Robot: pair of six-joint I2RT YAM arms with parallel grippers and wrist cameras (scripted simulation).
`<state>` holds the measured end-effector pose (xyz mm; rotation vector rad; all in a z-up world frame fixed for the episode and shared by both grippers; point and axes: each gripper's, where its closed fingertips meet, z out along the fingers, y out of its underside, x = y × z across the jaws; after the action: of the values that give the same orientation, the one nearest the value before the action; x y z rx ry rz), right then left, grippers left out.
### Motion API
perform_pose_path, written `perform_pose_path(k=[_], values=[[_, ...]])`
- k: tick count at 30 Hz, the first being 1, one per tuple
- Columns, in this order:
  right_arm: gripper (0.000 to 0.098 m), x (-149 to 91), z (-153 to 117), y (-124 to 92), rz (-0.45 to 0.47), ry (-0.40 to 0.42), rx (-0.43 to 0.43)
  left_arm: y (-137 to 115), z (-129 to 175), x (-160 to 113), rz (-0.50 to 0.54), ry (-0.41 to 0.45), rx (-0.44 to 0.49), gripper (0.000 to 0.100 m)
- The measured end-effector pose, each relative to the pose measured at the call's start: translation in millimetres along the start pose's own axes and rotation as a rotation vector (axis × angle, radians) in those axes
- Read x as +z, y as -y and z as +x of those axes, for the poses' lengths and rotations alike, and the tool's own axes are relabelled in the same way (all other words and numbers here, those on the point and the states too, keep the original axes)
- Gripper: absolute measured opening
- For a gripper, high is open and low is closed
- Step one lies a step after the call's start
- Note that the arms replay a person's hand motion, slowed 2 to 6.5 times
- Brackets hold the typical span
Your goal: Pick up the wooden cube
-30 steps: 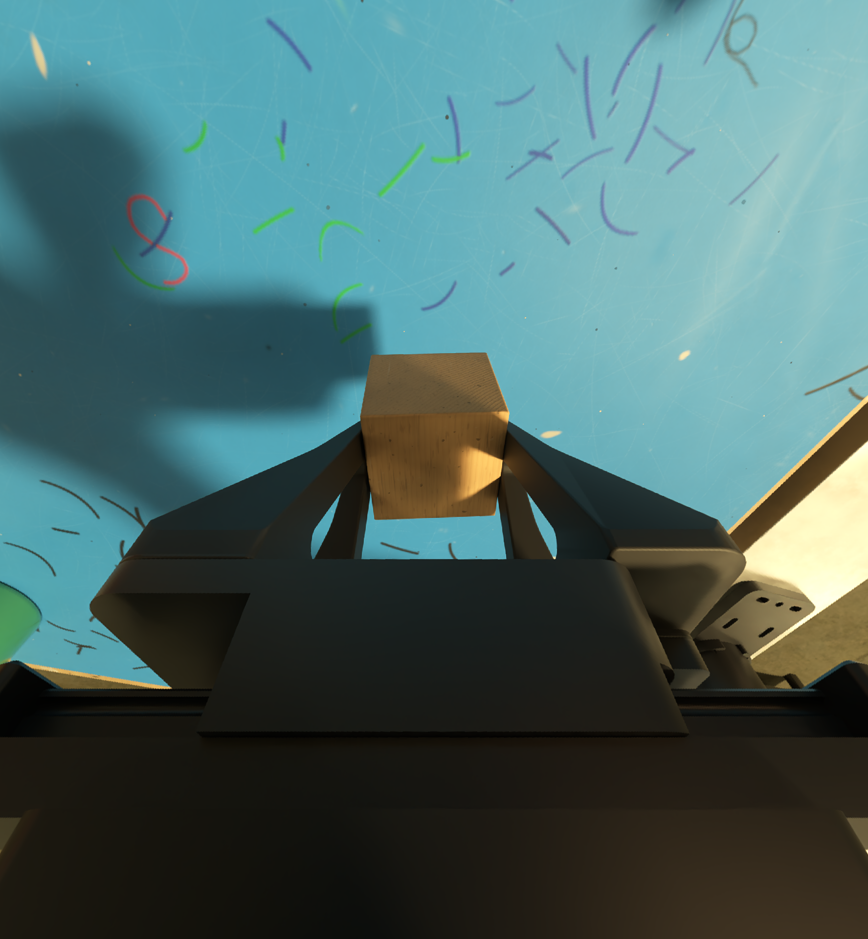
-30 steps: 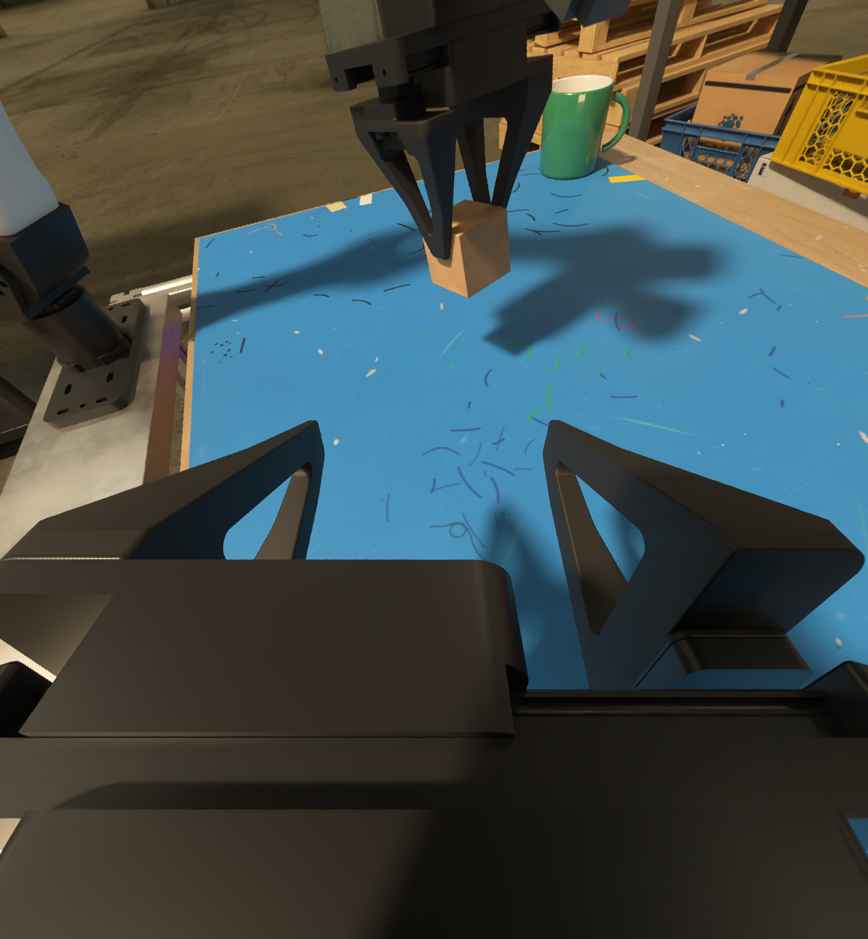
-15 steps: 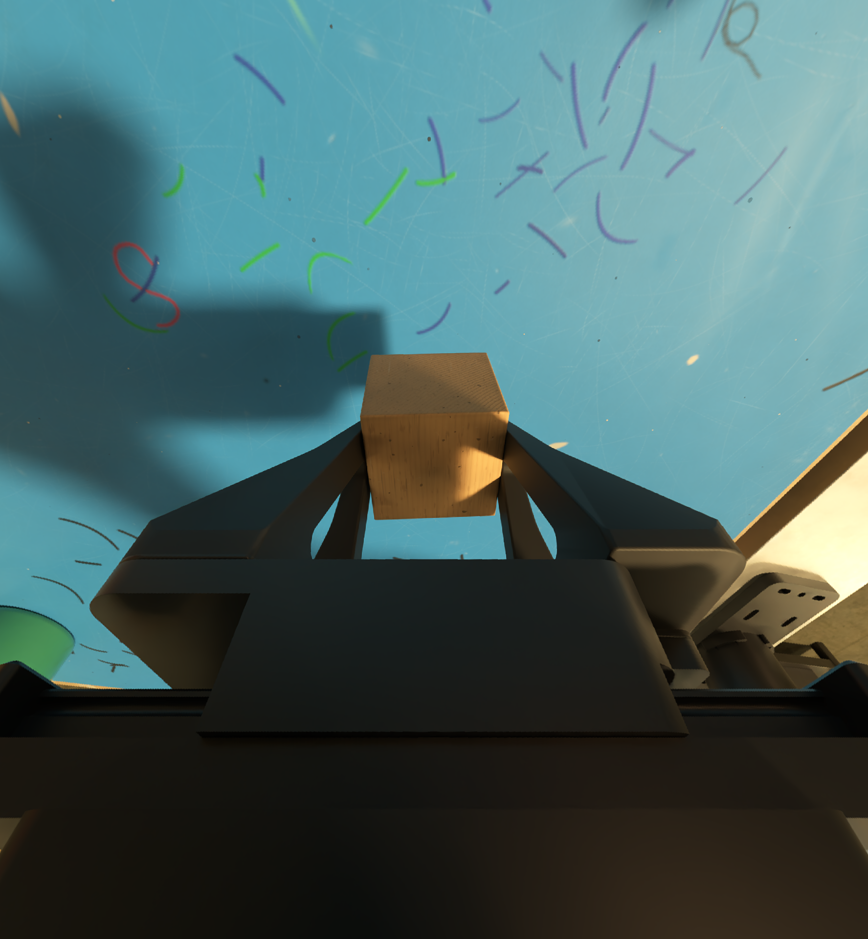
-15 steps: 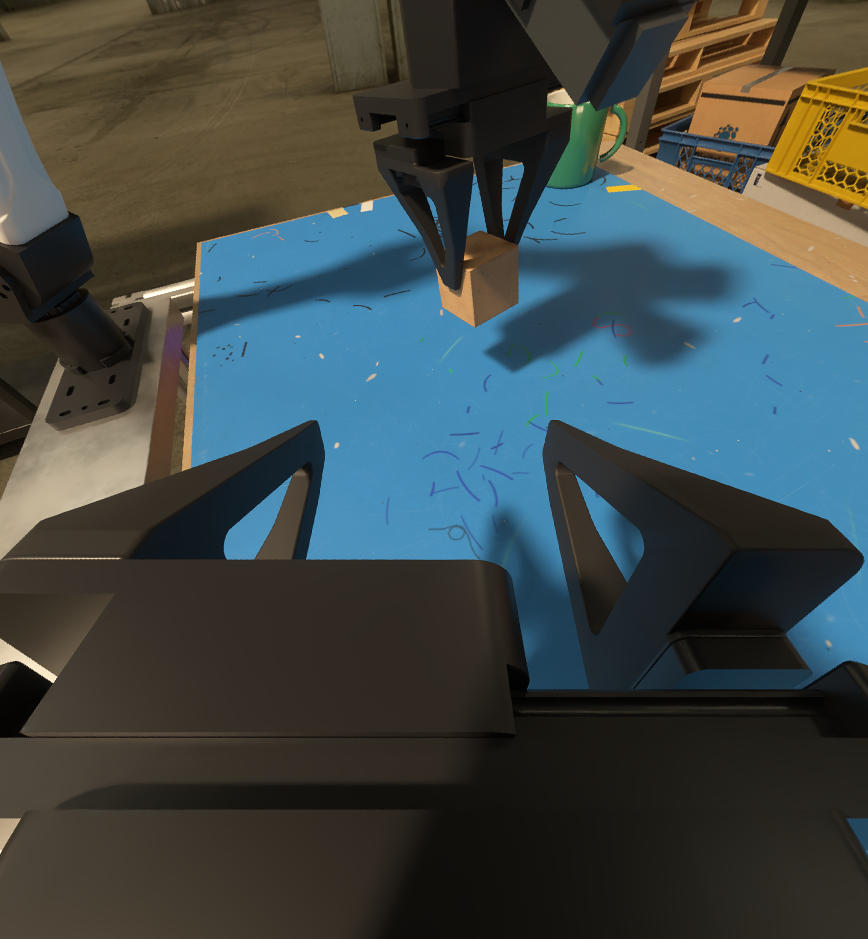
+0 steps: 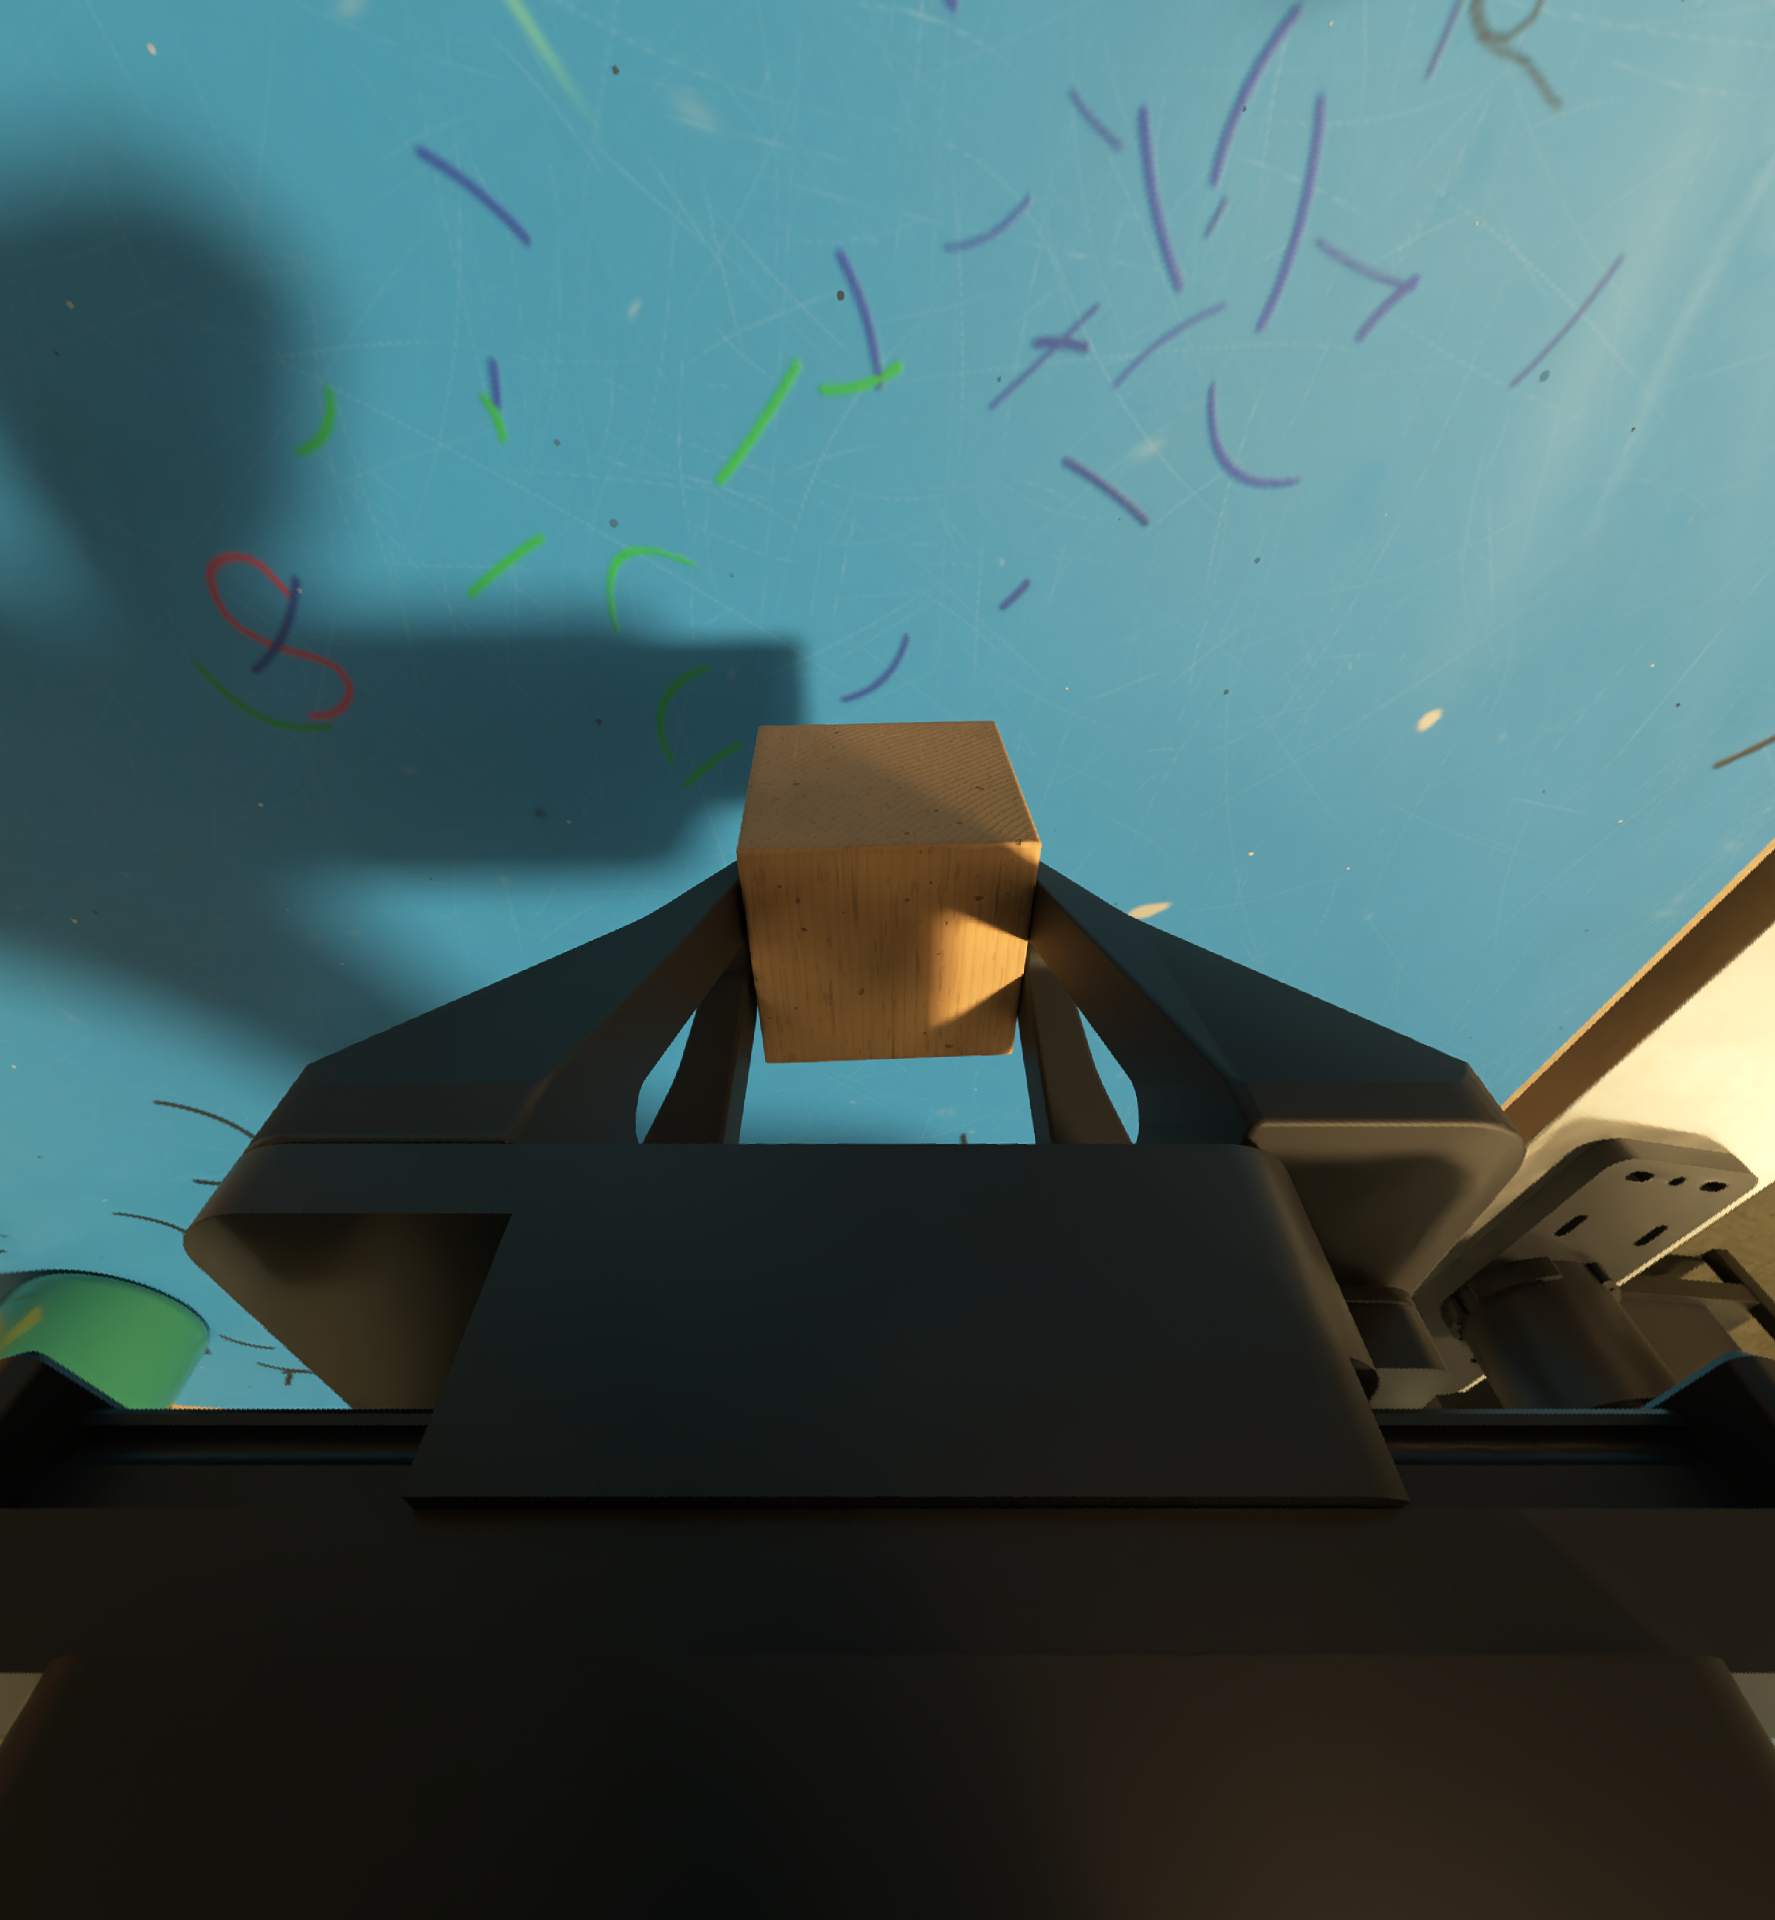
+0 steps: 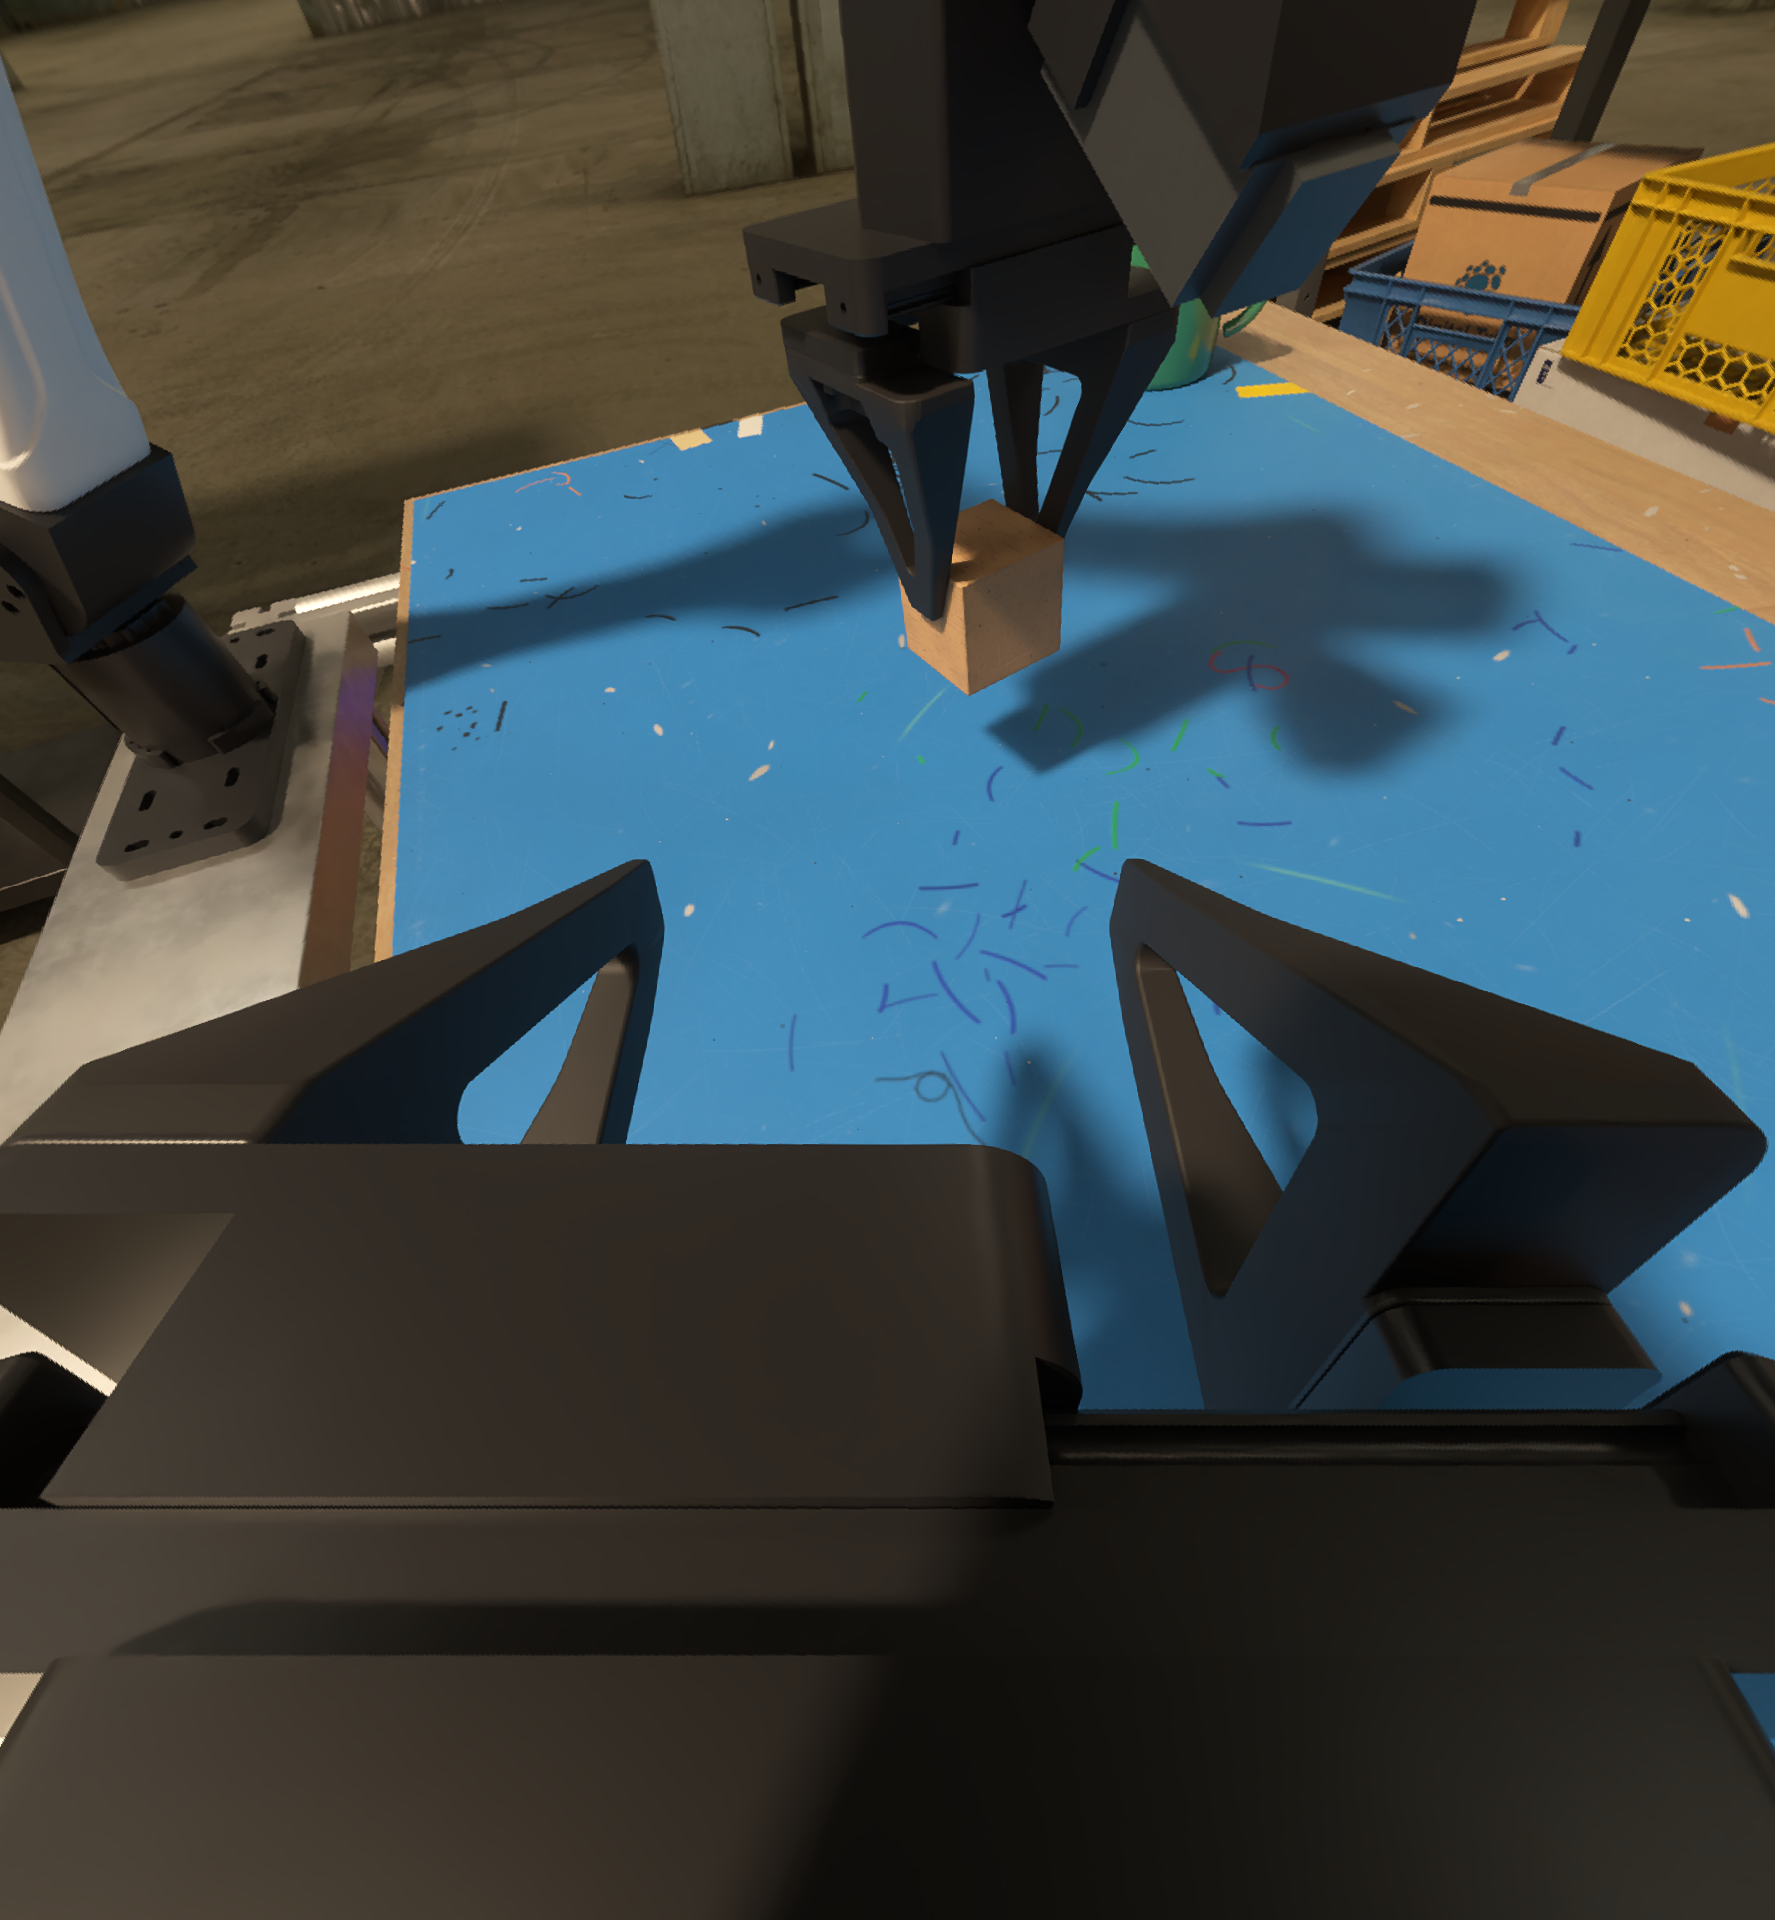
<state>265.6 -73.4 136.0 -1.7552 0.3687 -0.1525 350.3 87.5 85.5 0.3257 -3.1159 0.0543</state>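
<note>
The wooden cube is a light-brown block clamped between my left gripper's two black fingers. It hangs a little above the blue mat, and its shadow falls on the mat to one side. The right wrist view shows the same cube in the left gripper over the far middle of the mat. My right gripper is open and empty, low over the near part of the mat and well short of the cube.
A green mug stands at the mat's far edge, mostly hidden behind the left arm; it also shows in the left wrist view. A yellow crate, a blue crate and a cardboard box lie beyond the table. An arm base stands off the mat's left edge.
My left gripper has carried the cube across the mat, away from the mug and closer to the right gripper. The right gripper has stayed open and still.
</note>
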Motion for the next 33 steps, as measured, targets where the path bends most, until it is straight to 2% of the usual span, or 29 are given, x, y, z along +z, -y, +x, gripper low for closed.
perform_pose_path(k=[33], values=[[0.0737, -1.6, -0.2, 0.2, 0.003, 0.003, 0.001, 0.2, -0.7, 8.7, -0.018, -0.011, 0.029, 0.041]])
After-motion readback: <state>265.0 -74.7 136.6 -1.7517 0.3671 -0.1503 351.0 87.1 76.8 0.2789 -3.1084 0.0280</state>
